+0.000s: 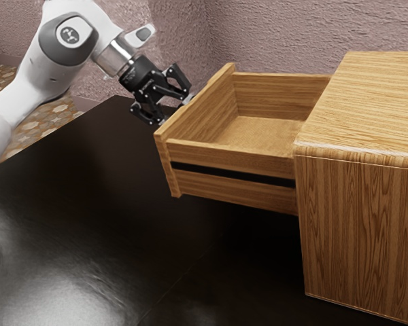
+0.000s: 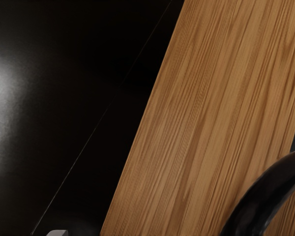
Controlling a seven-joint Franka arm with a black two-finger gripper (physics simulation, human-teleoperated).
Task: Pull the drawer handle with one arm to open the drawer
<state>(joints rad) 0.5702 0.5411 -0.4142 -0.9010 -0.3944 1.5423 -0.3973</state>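
My gripper (image 1: 171, 102) is at the front of the drawer (image 1: 258, 136), which is pulled well out.
Exterior view: it sits at the drawer's outer face, left of the cabinet (image 1: 367, 204); I cannot tell whether it is spread or clamped. I judge the opening largely done, perhaps a little travel left. The dark table (image 1: 88, 224) lies open left and near. Wrist view: the black handle (image 2: 265, 196) curves just under my hand, against the wooden front.

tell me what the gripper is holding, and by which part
Cannot be told. The black two-finger gripper is at the front of the open light-wood drawer, by its curved black handle, but the contact itself is hidden.
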